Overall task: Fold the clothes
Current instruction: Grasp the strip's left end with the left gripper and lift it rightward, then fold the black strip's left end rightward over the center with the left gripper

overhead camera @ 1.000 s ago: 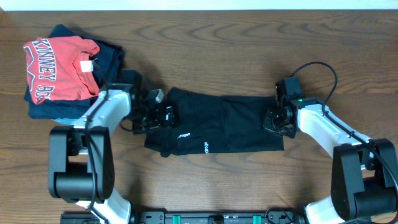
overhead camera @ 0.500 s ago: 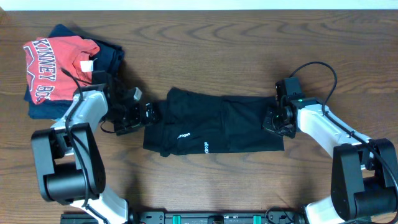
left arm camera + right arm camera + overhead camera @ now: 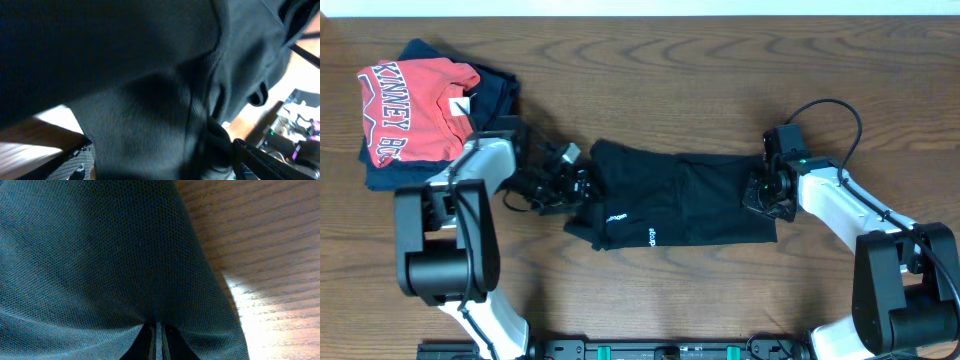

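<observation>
The black garment [image 3: 680,200] lies stretched across the middle of the table, with tiny white logo prints near its front edge. My left gripper [image 3: 578,186] is at its left end and open over the fabric, which fills the left wrist view [image 3: 150,100]. My right gripper [image 3: 760,192] is at its right end and shut on a thin pinch of the fabric; the black mesh cloth fills the right wrist view [image 3: 100,255], bunched between the fingertips [image 3: 156,335].
A stack of folded clothes sits at the back left: a red T-shirt with white lettering [image 3: 415,105] on top of navy [image 3: 495,85] and light blue garments. Bare wooden table [image 3: 680,80] surrounds the garment.
My left gripper swung out to the left, then came back right, and the garment's left end is now bunched further in. The right arm has not moved.
</observation>
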